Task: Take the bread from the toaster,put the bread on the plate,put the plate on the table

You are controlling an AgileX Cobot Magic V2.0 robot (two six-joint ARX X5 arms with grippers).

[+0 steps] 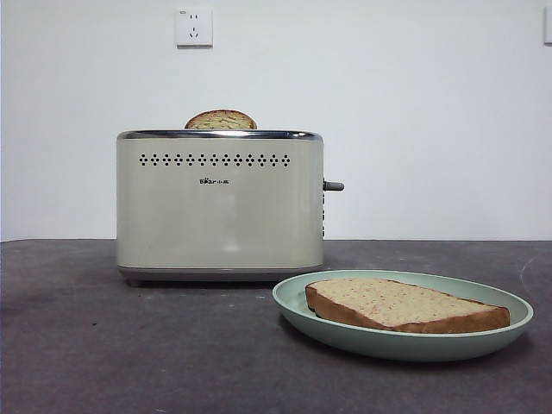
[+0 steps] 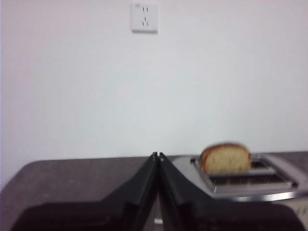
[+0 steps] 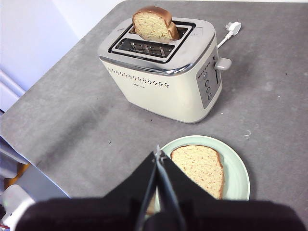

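Observation:
The bread (image 1: 401, 304), a large flat pale slice with brown crust, lies on the mint-green plate (image 1: 297, 304), which rests on the dark grey table (image 1: 103, 345) in front of and to the right of the cream toaster (image 1: 220, 207). The right wrist view shows the bread (image 3: 199, 166), plate (image 3: 238, 178) and toaster (image 3: 163, 86). A darker domed slice (image 1: 221, 120) stands in the toaster's rear slot; the near slot is empty. My right gripper (image 3: 158, 154) is shut and empty, high above the plate's edge. My left gripper (image 2: 158, 155) is shut and empty, raised beside the toaster (image 2: 250, 180).
The toaster's grey lever (image 1: 333, 185) sticks out on its right side. A white plug and cord (image 3: 230, 31) lie on the table behind the toaster. A wall socket (image 1: 194, 27) is on the white wall. The table's edge runs close on the left in the right wrist view.

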